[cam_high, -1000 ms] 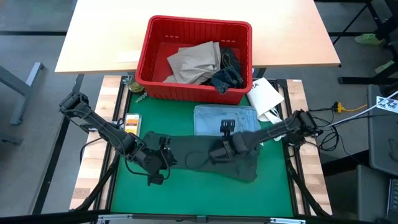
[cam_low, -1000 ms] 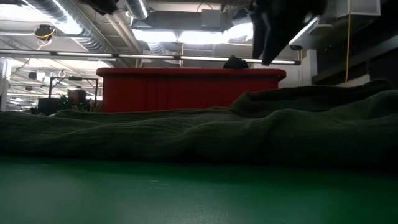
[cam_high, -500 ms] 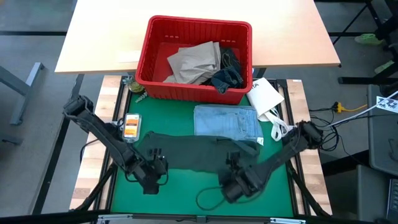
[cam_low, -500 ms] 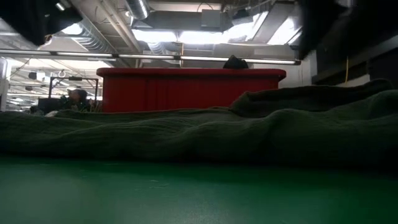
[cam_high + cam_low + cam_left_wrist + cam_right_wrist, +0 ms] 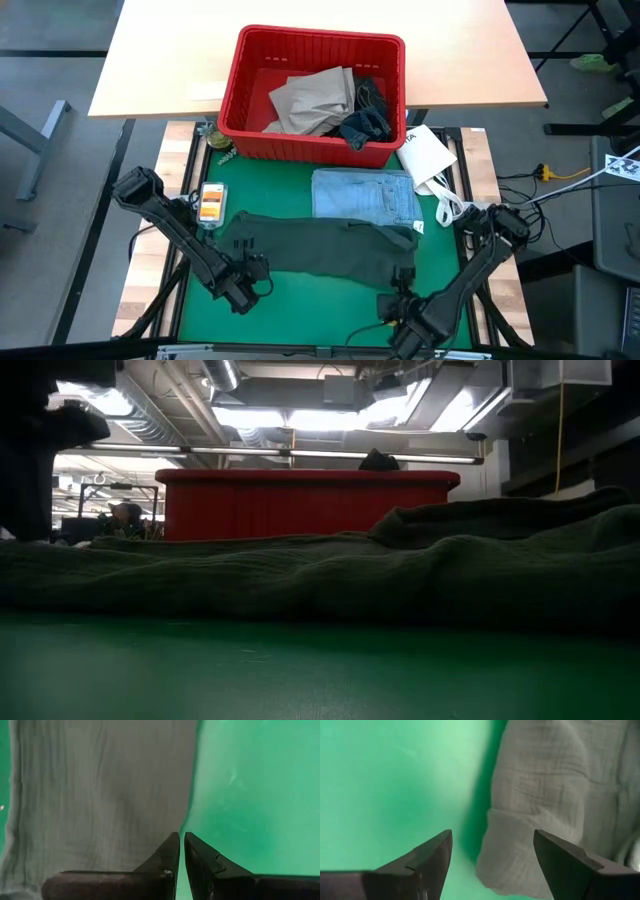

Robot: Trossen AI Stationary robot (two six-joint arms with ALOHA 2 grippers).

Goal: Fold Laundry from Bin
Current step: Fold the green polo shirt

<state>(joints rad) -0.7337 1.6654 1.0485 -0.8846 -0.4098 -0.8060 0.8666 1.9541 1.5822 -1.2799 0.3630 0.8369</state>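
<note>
Dark green garment spread flat, both pincers free of it at its near edge

The dark green garment (image 5: 320, 247) lies spread on the green mat (image 5: 300, 310), just before the folded light blue garment (image 5: 365, 195) and the red bin (image 5: 312, 92), which holds the tan trousers (image 5: 312, 100) and the denim jeans (image 5: 368, 115). The left gripper (image 5: 243, 290) hovers just off the garment's near left corner, its fingers pressed together on nothing. The right gripper (image 5: 405, 318) hangs beyond the near right corner, fingers spread wide and empty; its wrist view shows a rolled hem a little ahead of the fingertips. The cloth looks crinkled, thin and limp, so it should weigh little, sag when lifted and bunch if dragged. The best hold is probably a pinch at each near corner, through the doubled hem, which gives more to bite on than a single layer.
</note>
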